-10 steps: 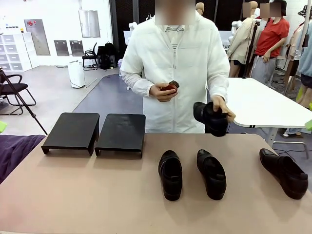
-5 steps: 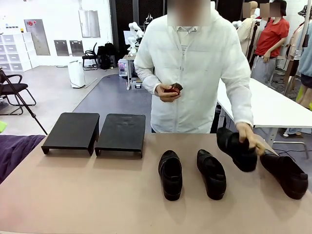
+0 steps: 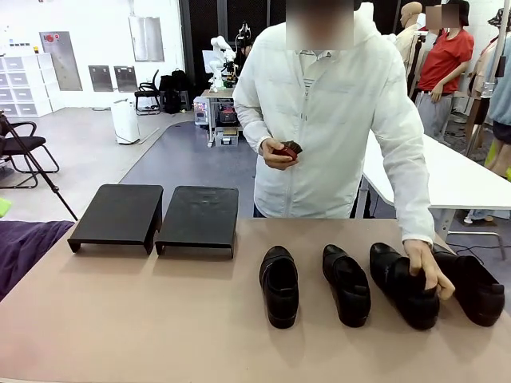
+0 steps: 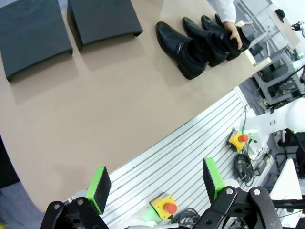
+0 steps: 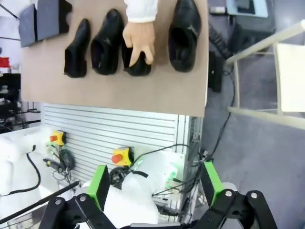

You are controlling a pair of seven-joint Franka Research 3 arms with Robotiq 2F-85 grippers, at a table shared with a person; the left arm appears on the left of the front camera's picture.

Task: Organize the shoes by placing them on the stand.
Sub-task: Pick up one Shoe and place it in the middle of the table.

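Four glossy black shoes stand in a row on the right half of the tan table: one [image 3: 279, 285], a second [image 3: 346, 283], a third [image 3: 402, 286] with the person's hand [image 3: 427, 267] on it, and a fourth [image 3: 473, 283] at the far right. The stand's two black platforms [image 3: 120, 211] [image 3: 200, 215] sit bare at the back left. The left wrist view shows my left gripper [image 4: 155, 183] open, high over the table's near edge, with the shoes [image 4: 183, 43] and stand [image 4: 102, 19] far off. My right gripper [image 5: 155, 183] is open too, high up off the table's near edge, short of the shoe row [image 5: 106, 43].
The person stands at the far side, the other hand holding a small dark red object [image 3: 286, 149]. A purple cloth [image 3: 28, 247] lies at the table's left edge. A white table [image 3: 435, 171] stands behind at the right. Bare tabletop [image 3: 160, 319] lies in front of the stand.
The person has brought the fourth shoe down from chest height and set it on the table between the second shoe and the rightmost one, hand still on it.
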